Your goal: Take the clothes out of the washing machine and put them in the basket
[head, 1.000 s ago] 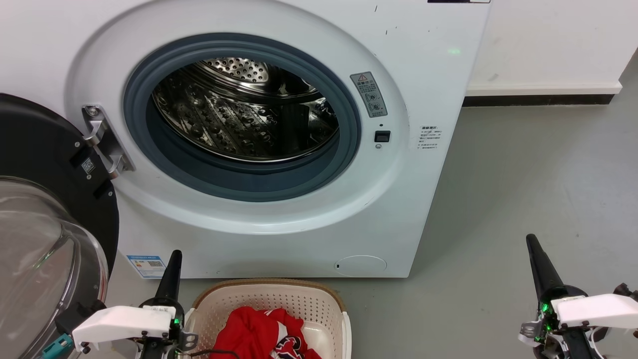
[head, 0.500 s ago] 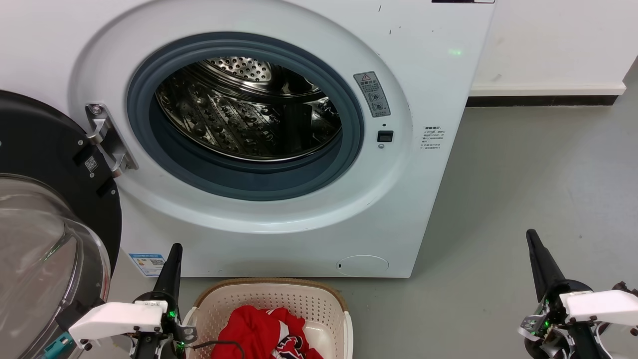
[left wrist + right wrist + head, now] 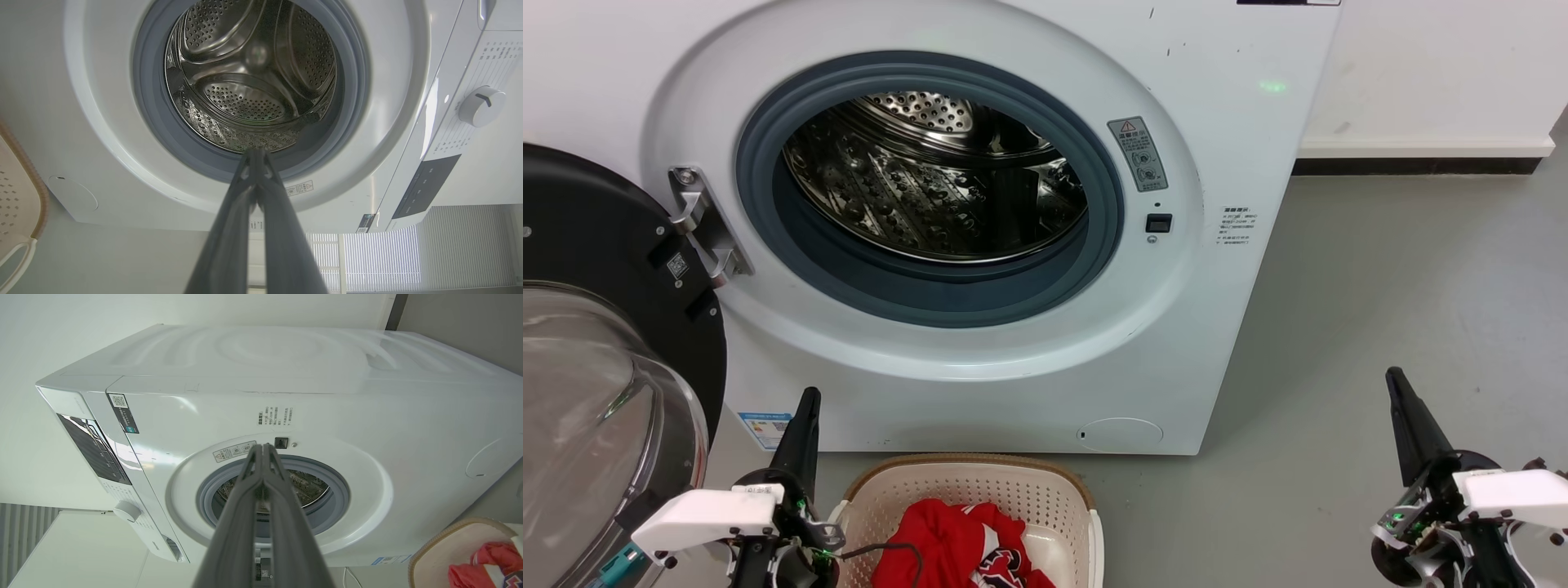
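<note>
The white washing machine (image 3: 1241, 122) stands ahead, its black-framed glass door (image 3: 580, 384) swung open to the left. Its steel drum (image 3: 931, 188) holds no fabric that I can see; the drum (image 3: 253, 77) looks bare in the left wrist view too. Red clothes (image 3: 947, 547) lie in the cream basket (image 3: 1013, 482) on the floor in front of the machine, and the clothes (image 3: 486, 563) show again at the right wrist view's corner. My left gripper (image 3: 809, 400) is shut, just left of the basket. My right gripper (image 3: 1395, 380) is shut, well off to the right over the floor.
Grey floor (image 3: 1405, 310) stretches to the right of the machine up to a white wall with a dark skirting (image 3: 1413, 163). The open door takes up the space at the lower left, close to my left arm.
The whole head view has drifted slightly right, so the camera has moved. Both grippers sit a little higher in the picture, still shut. The clothes stay in the basket.
</note>
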{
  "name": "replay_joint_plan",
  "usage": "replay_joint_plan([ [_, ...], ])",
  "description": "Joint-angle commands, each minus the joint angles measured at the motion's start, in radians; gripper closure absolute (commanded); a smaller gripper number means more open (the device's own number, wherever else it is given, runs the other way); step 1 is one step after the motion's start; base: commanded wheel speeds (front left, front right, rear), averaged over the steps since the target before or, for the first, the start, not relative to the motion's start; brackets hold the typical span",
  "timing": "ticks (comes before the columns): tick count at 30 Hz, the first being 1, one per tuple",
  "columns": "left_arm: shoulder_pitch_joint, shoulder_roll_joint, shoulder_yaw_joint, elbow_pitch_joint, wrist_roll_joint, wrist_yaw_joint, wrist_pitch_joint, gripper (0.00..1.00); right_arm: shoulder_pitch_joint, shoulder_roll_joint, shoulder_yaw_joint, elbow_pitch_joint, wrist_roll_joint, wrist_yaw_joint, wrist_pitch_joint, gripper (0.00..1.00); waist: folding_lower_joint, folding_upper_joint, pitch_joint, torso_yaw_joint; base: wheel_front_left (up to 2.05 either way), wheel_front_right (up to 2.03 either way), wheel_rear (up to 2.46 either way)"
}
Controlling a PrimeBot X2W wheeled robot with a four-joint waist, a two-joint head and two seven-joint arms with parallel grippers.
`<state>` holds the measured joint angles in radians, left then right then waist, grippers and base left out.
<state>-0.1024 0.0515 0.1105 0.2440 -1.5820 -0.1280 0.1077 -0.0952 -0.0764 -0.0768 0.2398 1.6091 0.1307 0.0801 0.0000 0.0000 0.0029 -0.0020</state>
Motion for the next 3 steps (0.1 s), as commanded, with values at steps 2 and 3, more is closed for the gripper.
replay_joint_plan([
  [2,-0.01,-0.002,0.006,0.003,-0.026,-0.004,0.008,1.0,-0.014,0.002,-0.003,0.005,0.029,0.0,0.008,1.0,0.0,0.0,0.0,0.001,0.0,0.0,0.0],
  [3,-0.012,-0.002,0.007,0.003,-0.034,-0.005,0.011,1.0,-0.016,0.002,-0.004,0.005,0.035,0.0,0.009,1.0,0.0,0.0,0.0,0.002,0.0,0.0,0.0],
])
